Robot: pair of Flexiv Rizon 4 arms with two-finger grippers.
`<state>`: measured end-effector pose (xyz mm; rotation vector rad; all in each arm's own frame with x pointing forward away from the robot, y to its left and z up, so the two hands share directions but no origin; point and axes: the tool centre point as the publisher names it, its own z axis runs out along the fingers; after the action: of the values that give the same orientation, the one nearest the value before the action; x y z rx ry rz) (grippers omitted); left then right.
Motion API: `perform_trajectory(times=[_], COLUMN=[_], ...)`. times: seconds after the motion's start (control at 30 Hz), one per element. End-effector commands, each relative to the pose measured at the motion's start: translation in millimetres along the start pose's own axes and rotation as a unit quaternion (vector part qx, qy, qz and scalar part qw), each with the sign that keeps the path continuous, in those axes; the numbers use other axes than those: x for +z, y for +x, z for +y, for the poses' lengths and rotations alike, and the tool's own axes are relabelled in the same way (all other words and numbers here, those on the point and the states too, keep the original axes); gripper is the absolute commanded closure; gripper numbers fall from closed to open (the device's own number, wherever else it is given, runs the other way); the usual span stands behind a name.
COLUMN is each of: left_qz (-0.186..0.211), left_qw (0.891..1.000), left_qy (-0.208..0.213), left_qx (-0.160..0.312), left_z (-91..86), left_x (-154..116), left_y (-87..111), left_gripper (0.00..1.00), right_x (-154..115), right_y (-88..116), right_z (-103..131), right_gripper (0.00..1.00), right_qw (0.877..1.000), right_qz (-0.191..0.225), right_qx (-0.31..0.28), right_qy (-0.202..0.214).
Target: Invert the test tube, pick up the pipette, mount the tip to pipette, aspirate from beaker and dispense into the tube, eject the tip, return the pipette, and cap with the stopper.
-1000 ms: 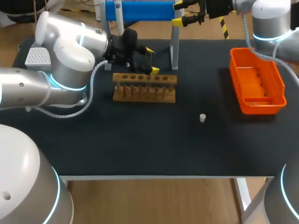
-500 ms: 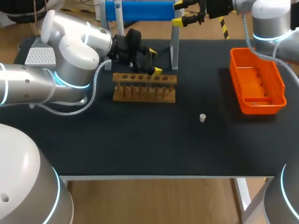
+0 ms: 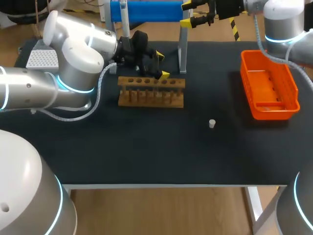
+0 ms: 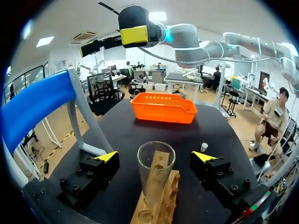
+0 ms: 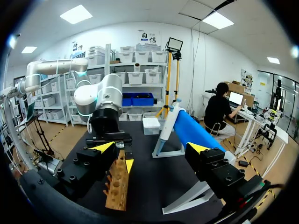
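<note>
A clear glass test tube (image 4: 155, 179) stands mouth up in the wooden rack (image 4: 159, 205) (image 3: 151, 91). My left gripper (image 4: 155, 157) (image 3: 161, 64) is open around it at the rack's far edge, with a gap on each side of the tube. The white pipette (image 3: 146, 11) (image 5: 191, 133) hangs on its blue-barred stand behind the rack. My right gripper (image 3: 188, 13) (image 5: 150, 148) hangs open and empty high at the right end of the stand's blue bar. A small white stopper (image 3: 212, 123) (image 4: 204, 147) sits on the black mat to the right of the rack.
An orange basket (image 3: 247, 81) (image 4: 163, 108) stands at the right side of the table. A grey tip box (image 3: 39, 58) sits at the far left behind my left arm. The pipette stand's leg (image 3: 182, 54) rises just right of the left gripper.
My left arm swung its forearm and its gripper shifted slightly right at the rack, then held still. The right arm has not moved.
</note>
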<state>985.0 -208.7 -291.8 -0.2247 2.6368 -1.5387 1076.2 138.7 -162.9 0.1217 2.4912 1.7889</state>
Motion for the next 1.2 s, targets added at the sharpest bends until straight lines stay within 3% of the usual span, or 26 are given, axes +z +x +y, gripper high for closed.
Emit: perform_trajectory(times=[0.03,1.2], left_qz=[0.001,0.010], left_qw=[1.000,1.000], left_qy=[-0.005,-0.012], left_qx=[-0.001,-0.004], left_z=[2.9,7.7], left_x=[1.5,5.5], left_y=[0.6,1.4], left_gripper=[0.00,0.00], right_x=[-1.3,-1.3], right_y=[-1.0,-1.0], right_z=[0.6,0.6], right_gripper=[0.00,0.00], right_qw=[1.000,1.000], right_qz=[0.002,0.002], right_qx=[0.000,0.000], right_qy=[0.002,0.002])
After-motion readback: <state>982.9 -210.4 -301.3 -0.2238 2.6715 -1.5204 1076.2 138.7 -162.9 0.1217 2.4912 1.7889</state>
